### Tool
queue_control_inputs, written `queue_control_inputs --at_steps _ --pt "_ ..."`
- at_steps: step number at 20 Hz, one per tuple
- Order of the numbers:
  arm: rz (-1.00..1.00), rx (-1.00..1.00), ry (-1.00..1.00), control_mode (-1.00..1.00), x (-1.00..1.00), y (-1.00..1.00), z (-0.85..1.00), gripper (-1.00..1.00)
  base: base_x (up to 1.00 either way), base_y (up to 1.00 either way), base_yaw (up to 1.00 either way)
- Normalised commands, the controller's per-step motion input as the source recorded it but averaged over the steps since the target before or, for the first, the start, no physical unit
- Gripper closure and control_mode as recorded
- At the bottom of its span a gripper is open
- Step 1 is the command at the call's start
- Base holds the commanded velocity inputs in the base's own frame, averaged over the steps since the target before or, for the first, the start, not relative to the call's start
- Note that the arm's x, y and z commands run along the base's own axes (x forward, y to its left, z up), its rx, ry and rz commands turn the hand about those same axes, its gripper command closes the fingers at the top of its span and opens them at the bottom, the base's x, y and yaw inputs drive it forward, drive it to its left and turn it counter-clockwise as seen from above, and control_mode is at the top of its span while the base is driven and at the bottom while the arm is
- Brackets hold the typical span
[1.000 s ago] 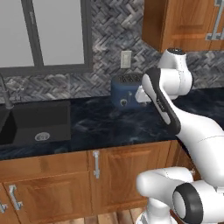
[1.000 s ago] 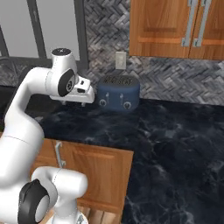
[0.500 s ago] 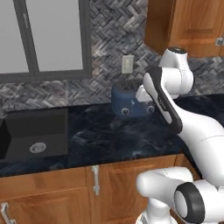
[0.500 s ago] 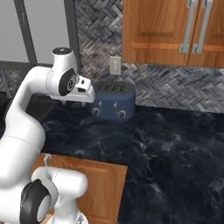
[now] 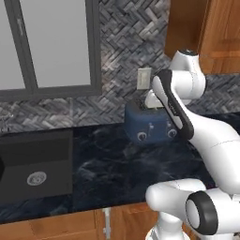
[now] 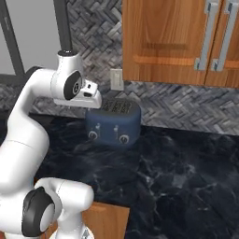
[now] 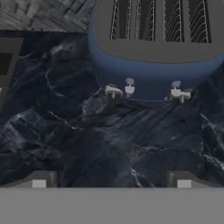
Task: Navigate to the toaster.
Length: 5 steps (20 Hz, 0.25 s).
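Toaster [image 5: 150,125]: dark navy-blue, rounded and boxy, two small silver knobs on its front face, slots in its grey top; stands upright at the back edge of the desk [image 5: 108,164], against the herringbone-tiled wall [image 5: 117,42] and directly below a white wall outlet [image 5: 144,78]. Same toaster from the right base view [image 6: 113,123], under the left end of the wooden upper cabinets [image 6: 182,39] with their metal bar handles. From the hand view the toaster [image 7: 157,65] is seen from above and in front, its slotted top at the upper edge, both knobs facing the camera. Desk: black marbled stone, wooden cabinet fronts beneath its front edge. Sink [image 5: 35,164]: dark basin with a round drain, set into the desk well to the left of the toaster, its corner also visible at the left of the hand view. Window [image 5: 47,44]: grey-framed, in the wall above the sink. Claw [image 7: 111,179]: two finger tips spread wide apart, nothing between them, hanging above bare desk just in front of the toaster. Arm: white, its hand held level in front of the toaster in both base views.
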Motion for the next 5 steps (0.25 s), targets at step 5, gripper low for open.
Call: queue_control_inputs --at_steps 5 --pt "0.0 0.0 0.0 1.0 0.0 0.0 0.0 -1.0 0.01 -0.03 0.0"
